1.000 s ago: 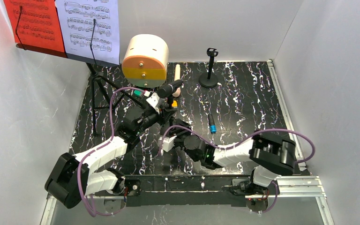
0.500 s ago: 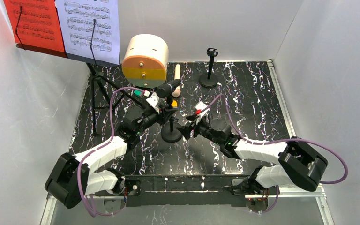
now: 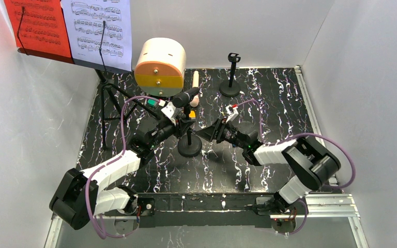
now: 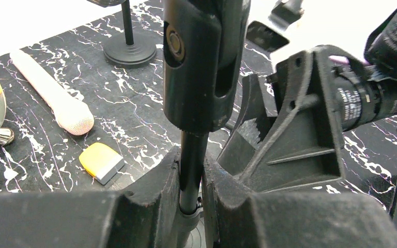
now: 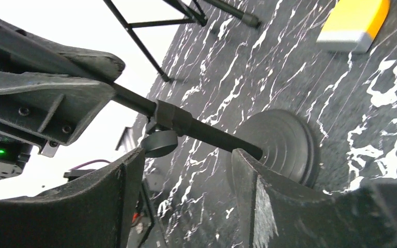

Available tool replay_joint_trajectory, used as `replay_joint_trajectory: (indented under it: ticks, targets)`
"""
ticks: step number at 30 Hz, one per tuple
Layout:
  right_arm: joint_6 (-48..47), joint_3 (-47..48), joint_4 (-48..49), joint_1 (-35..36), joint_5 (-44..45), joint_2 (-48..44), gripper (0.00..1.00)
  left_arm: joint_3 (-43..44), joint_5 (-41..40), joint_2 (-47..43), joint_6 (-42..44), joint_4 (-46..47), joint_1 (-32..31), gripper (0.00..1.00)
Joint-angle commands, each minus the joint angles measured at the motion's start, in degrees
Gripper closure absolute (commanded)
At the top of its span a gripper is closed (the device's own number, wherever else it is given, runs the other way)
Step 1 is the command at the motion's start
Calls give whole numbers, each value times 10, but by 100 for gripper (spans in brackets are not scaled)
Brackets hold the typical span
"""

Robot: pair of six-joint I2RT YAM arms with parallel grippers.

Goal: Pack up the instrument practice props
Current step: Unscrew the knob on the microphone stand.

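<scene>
I am watching the near mic holder (image 3: 189, 149) standing upright at the middle of the desk (image 3: 269, 108), with the black microphone (image 3: 186, 96) lying tilted in its clip on top. My left hand (image 4: 191, 201) is reaching in from 8 o'clock and pinching the holder's thin stem between its fingers, below the clip. My right hand (image 5: 186, 170) is coming in from 3 o'clock with its fingers spread, just short of the stem at the knob partway up it, touching nothing that I can see. The yellow block (image 4: 101, 161) is lying just beyond the holder toward 12 o'clock, and the cream microphone (image 3: 196, 80) is lying flat past it. The second mic holder (image 3: 231, 82) is standing at 1 o'clock. The round cream-and-orange case (image 3: 160, 64) is sitting at 11 o'clock. The music rack (image 3: 105, 103) is standing at 10 o'clock, carrying the red page (image 3: 36, 26) and the white page (image 3: 101, 31).
</scene>
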Motion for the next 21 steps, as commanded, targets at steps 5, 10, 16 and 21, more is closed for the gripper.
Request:
replay_joint_trajectory:
  ticks: [5, 10, 16, 21]
  targets:
    - [143, 39, 158, -24, -122, 91, 39, 1, 0, 12, -12, -61, -1, 100]
    - [173, 44, 214, -27, -143, 122, 44, 2, 0, 13, -12, -61, -1, 100]
    - [178, 46, 222, -28, -143, 111, 42, 2, 1, 12, -12, -61, -1, 100]
    - [180, 55, 210, -28, -142, 113, 43, 2, 3, 12, -13, -61, -1, 100]
